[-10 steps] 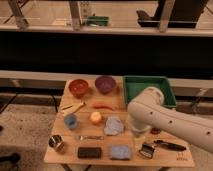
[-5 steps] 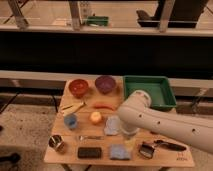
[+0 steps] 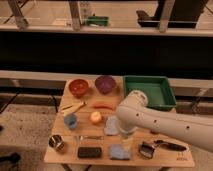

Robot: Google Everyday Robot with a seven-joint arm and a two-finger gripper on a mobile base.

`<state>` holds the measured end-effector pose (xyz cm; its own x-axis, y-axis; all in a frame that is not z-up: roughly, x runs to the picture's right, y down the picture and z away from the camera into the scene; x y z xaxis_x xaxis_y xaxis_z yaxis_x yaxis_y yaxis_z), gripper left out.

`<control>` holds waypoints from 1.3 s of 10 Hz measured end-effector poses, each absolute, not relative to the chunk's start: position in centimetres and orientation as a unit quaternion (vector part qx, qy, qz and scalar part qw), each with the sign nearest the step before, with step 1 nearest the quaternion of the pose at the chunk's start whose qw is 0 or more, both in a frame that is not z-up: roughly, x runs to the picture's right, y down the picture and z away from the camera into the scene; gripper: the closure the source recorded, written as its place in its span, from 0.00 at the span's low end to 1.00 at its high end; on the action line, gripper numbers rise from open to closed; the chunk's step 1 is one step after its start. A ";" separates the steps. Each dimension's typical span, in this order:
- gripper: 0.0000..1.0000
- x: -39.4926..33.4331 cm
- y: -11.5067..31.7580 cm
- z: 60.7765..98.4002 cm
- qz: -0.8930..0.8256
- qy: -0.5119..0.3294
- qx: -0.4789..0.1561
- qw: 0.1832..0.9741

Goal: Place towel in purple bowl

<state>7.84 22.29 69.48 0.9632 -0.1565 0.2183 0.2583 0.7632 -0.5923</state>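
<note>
The towel [image 3: 112, 125] lies crumpled mid-table, well short of the purple bowl [image 3: 105, 83], and a second blue cloth [image 3: 119, 151] sits near the front edge. A slightly off descent could take the wrong one, or a shallow pinch could drag the towel over the orange [image 3: 95, 117] beside it and drop it short. The gripper [image 3: 126, 134] hangs under the arm [image 3: 150, 119] just right of the towel, between the two cloths; whether it is spread, closed or touching anything, I cannot tell.
</note>
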 end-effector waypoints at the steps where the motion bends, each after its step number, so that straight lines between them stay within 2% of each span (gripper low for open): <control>1: 0.20 8.0 21.9 69.8 -0.104 -0.080 -0.322 0.937; 6: 0.20 6.4 19.8 73.1 -0.115 -0.111 -0.287 0.945; 13: 0.20 3.4 20.4 78.4 -0.140 -0.128 -0.280 0.941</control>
<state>3.44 20.43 78.40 0.9279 -0.1913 0.3201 0.3352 0.8041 -0.4911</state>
